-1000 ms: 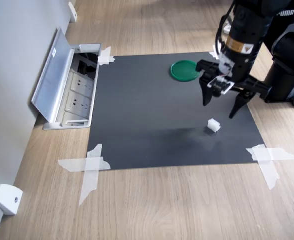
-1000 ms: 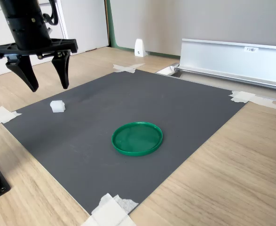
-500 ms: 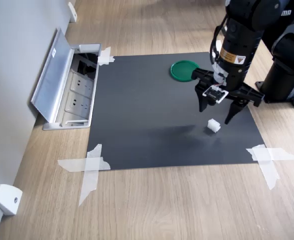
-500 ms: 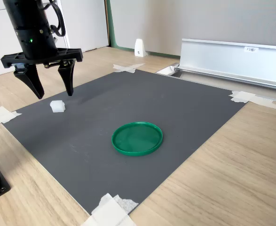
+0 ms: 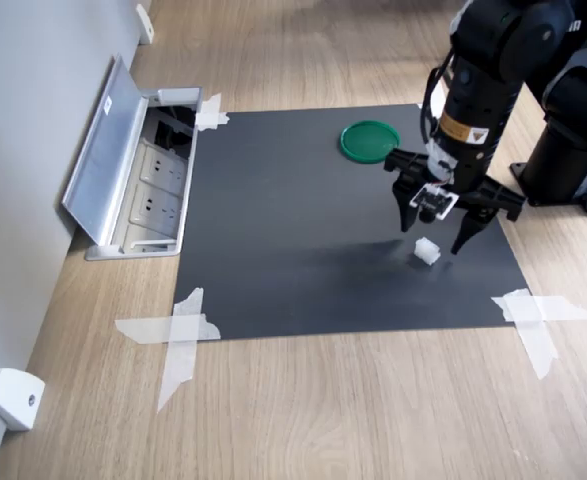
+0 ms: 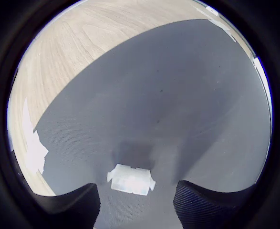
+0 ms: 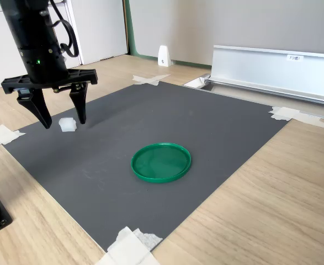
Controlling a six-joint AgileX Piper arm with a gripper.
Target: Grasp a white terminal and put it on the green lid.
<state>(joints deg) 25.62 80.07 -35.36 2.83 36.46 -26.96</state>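
In the second exterior view, the black gripper (image 7: pixel 62 120) sits at the far left with its fingers (image 7: pixel 79 108) spread wide, and the tiny white plastic terminal block (image 7: pixel 67 125) lies on the dark grey mat (image 7: pixel 206 132) between the two tips, nearer the right-hand finger in that view, touching neither as far as I can tell. The fingers hold nothing. To the second exterior view's right of the fingers, well apart from them, the flat round dark-green plastic lid (image 7: pixel 161 162) rests on the same mat, bare. Farther right, beyond the mat, stands the open silver metal cover of a floor socket box (image 7: pixel 272 69).

The wrist view shows the terminal (image 6: pixel 129 179) lying across the gap between the two finger tips, which looks like a fair line-up.

The risk, as I judge it, comes from that off-centre position: the nearer finger would meet the block first on closing and could push or spin it across the smooth mat, so the small stepped piece may end up gripped by a corner, or pop out altogether. Coming down too far could also jam the tips into the mat
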